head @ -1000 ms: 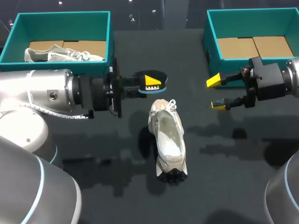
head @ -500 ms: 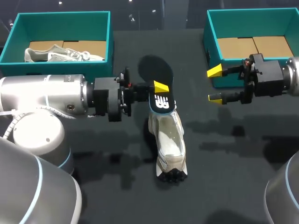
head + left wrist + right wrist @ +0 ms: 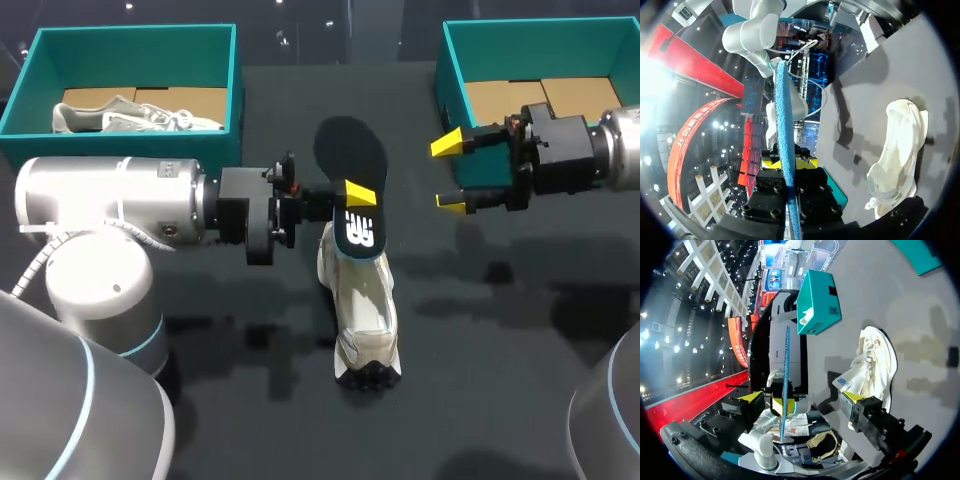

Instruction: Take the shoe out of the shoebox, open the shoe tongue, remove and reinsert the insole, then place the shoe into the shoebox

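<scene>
Left gripper (image 3: 355, 200) clamps a flat black foam insole (image 3: 348, 150) above the beige mesh sneaker (image 3: 365, 310) lying mid-table (image 3: 500, 380). Right gripper (image 3: 448, 173), fingers spread apart, hovers beside the teal cardboard shoebox (image 3: 450, 70) at the far right corner.

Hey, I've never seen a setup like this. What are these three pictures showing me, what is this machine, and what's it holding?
This is a robot with two arms working at a dark table. The wide picture looks down from above and behind the robot. The two round pictures come from small cameras on each arm's wrist, looking out along its fingers. Each arm ends in a two-fingered tool with yellow tips. The left tool is shut on a dark foam insole with a blue edge, holding it by the far end of a cream lace-up sneaker that lies on the table. The right tool is open and empty, beside a teal shoebox with a cardboard floor. A second teal shoebox at the far left holds another pale sneaker.
</scene>
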